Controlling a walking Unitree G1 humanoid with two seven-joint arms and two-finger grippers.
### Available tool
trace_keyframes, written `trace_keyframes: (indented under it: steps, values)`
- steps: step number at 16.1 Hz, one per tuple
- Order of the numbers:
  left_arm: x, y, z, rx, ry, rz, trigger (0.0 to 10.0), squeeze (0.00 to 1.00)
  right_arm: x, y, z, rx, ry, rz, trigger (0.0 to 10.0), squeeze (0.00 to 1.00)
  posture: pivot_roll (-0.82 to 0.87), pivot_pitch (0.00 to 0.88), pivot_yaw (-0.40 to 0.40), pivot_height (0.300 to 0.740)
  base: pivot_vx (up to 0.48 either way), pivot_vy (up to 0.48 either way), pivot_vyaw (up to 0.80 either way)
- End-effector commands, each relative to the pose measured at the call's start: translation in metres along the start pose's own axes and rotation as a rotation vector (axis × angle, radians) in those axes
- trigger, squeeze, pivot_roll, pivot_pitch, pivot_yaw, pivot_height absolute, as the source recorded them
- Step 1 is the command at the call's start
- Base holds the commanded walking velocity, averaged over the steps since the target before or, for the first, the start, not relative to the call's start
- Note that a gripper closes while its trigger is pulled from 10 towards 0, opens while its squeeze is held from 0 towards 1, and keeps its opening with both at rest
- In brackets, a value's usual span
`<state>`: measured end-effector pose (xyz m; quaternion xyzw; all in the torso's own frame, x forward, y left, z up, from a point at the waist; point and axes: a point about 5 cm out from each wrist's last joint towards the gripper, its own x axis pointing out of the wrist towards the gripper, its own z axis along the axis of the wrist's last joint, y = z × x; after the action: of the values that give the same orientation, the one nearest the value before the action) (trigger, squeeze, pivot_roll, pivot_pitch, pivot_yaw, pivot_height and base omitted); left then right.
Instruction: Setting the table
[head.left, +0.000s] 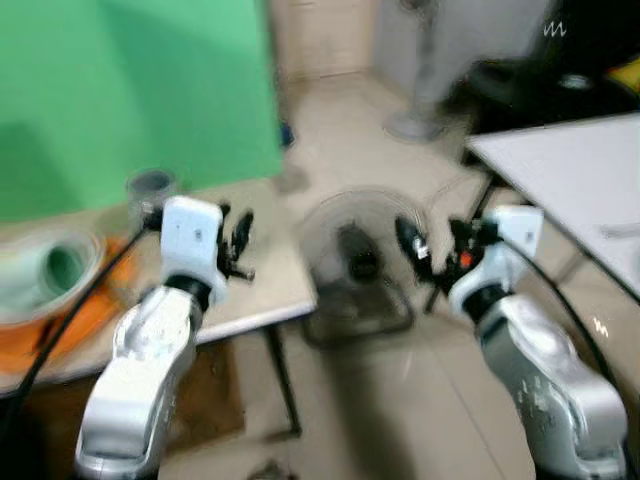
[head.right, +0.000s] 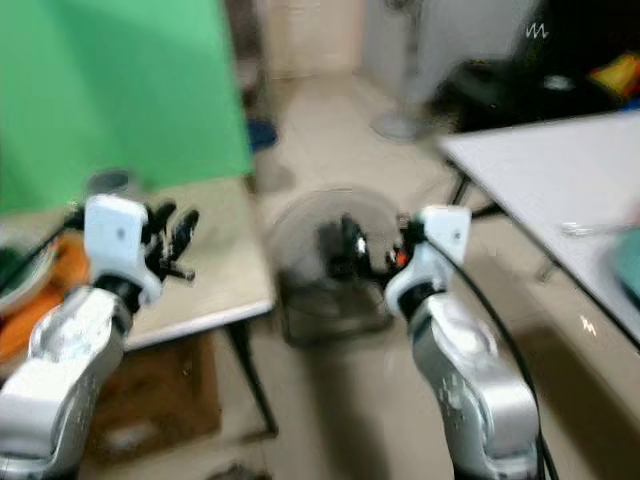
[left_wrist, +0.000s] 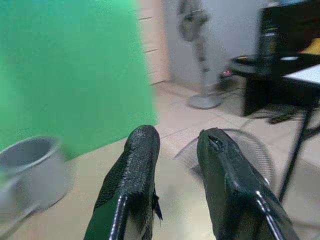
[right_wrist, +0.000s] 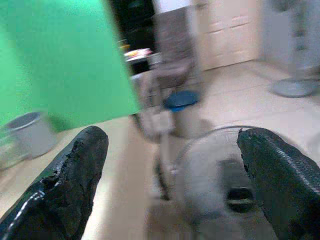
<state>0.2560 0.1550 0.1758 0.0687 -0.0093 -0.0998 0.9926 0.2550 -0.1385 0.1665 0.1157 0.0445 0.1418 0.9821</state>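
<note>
We hold left gripper (head.left: 240, 243) over beige table (head.left: 265, 285), fingers narrow w/ small gap; right gripper (right_wrist: 172, 180) spread wide above floor fan (head.left: 355, 260).

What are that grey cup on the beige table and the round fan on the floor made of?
The small grey cup looks like matte plastic or perhaps dull metal: even grey, thin rim, no strong glare; blur leaves it open. The round floor fan seems to have a thin metal wire cage, since the floor shows through it, around a dark, probably plastic hub. The beige table looks smooth and matte, perhaps laminate.
</note>
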Motion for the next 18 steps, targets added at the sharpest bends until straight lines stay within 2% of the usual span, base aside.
trace_keyframes:
  steps: [1,14,18]
  values:
    - [-0.0015,0.0029,0.0031,0.000,-0.020,0.014,10.0,0.00,0.0025,0.0038,0.0035,-0.015,0.000,0.030,10.0,0.00,0.13,0.000,0.034,0.740,0.292,0.000,0.80]
    - [-0.0054,0.0016,0.0025,0.024,-0.017,-0.016,10.0,0.00,0.0058,0.0088,0.0008,-0.004,0.022,0.082,10.0,0.00,0.14,0.000,0.021,0.740,0.304,0.000,0.80]
    - [-0.0048,-0.0003,0.0030,0.033,-0.016,-0.048,10.0,0.00,0.0061,0.0036,0.0030,0.011,0.011,0.045,10.0,0.00,0.14,0.000,0.028,0.740,0.300,0.000,0.00]
